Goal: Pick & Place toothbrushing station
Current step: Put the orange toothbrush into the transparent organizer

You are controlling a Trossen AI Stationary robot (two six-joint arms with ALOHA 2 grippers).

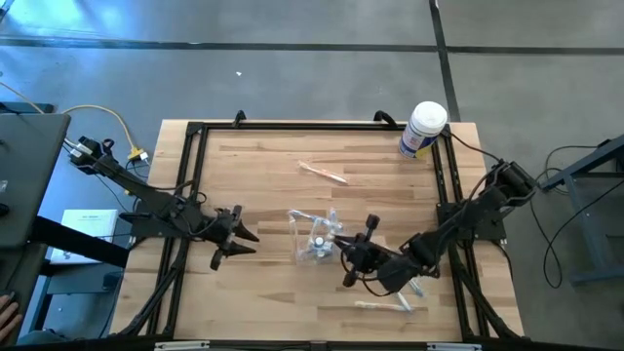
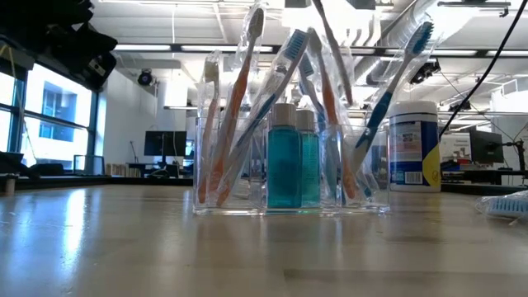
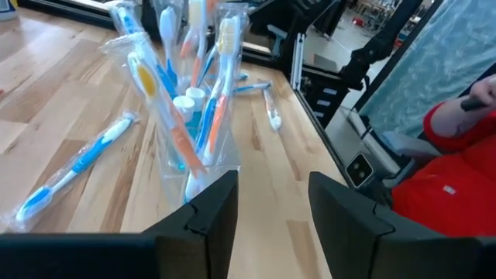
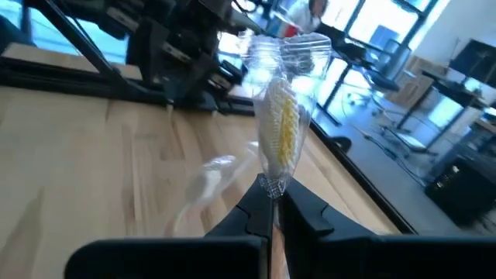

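Observation:
The toothbrushing station (image 1: 314,239) (image 2: 289,165) (image 3: 194,132) is a clear plastic holder standing on the wooden table near its middle. It holds several wrapped toothbrushes and small teal bottles. My right gripper (image 1: 343,255) (image 4: 273,209) is just right of it, shut on a wrapped toothbrush with yellow bristles (image 4: 283,128). My left gripper (image 1: 244,244) (image 3: 273,209) waits open to the station's left, pointing at it, with nothing between its fingers. My right gripper pinches the wrapped toothbrush between its two fingers, on the clear wrapper just below the head (image 4: 271,184). The yellow-bristled head sticks out past the fingertips, toward the table's left and slanting up, clear of the table. The handle hangs below the fingers.
A white tub with a blue label (image 1: 423,129) (image 2: 414,148) stands at the far right corner. Loose wrapped toothbrushes lie at the far middle (image 1: 322,173) and near right (image 1: 390,304) (image 3: 74,170). A black frame (image 1: 195,175) edges the table. A person in red (image 3: 457,170) is beyond the near edge.

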